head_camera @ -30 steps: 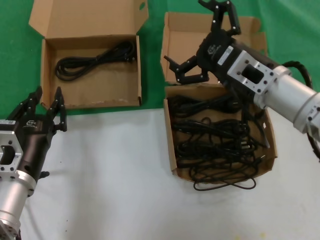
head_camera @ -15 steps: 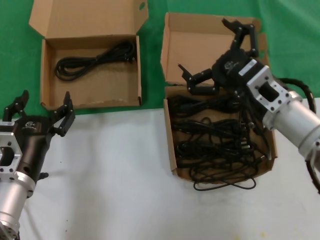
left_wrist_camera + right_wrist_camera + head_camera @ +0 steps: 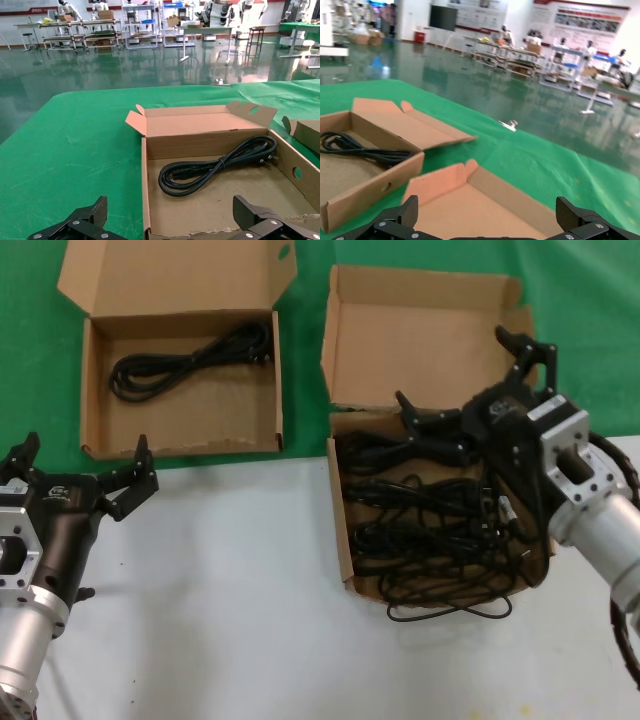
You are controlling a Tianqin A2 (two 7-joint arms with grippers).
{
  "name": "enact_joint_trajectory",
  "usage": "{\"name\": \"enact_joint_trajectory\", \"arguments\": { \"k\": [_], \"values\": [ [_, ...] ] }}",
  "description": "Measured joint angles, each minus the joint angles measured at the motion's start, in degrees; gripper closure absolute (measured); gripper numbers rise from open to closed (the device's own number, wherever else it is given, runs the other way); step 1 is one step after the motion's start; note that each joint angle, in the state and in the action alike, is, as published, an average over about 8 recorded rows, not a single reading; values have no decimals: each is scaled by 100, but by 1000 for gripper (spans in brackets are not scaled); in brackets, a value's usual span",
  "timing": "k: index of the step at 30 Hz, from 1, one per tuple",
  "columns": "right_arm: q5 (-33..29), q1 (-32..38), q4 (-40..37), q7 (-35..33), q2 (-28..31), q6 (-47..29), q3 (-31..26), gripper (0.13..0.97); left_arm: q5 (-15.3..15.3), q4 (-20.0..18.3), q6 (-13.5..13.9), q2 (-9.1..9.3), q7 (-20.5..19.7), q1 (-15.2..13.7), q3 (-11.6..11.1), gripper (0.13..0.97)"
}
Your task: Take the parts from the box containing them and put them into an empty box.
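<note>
The squarish carton (image 3: 339, 530) at the right holds a tangle of several black power cords (image 3: 430, 530). One loop hangs over its front edge (image 3: 450, 612). My right gripper (image 3: 468, 380) is open and empty, well above the back of this carton in front of its folded-back lid (image 3: 420, 330). The wide shallow carton (image 3: 200, 415) at the back left holds one coiled cord (image 3: 185, 360), also seen in the left wrist view (image 3: 215, 165). My left gripper (image 3: 85, 452) is open and empty, just in front of that carton's near wall (image 3: 200, 144).
The squarish carton straddles the line between the green cloth (image 3: 30, 360) and the white table surface (image 3: 230, 590). The right wrist view shows the squarish carton's lid (image 3: 470, 210) and, farther off, the wide carton (image 3: 370, 185) with its cord (image 3: 355, 145).
My right gripper has swung right and down, from over the lid to well above the cords. My left gripper has opened wider and drawn slightly back.
</note>
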Motion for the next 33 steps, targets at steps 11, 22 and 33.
{"name": "enact_joint_trajectory", "arguments": {
  "k": [11,22,33],
  "values": [
    [379,-625,131,192,-51,419,283,129,26,10,7,13,-8,19,-29,187],
    [756,-1249,261,382,-102,836,567,129,51,20,14,26,-17,39,-59,135],
    [1030,-1698,356,522,-139,1139,772,129,69,27,19,35,-23,53,-80,132]
  ]
}}
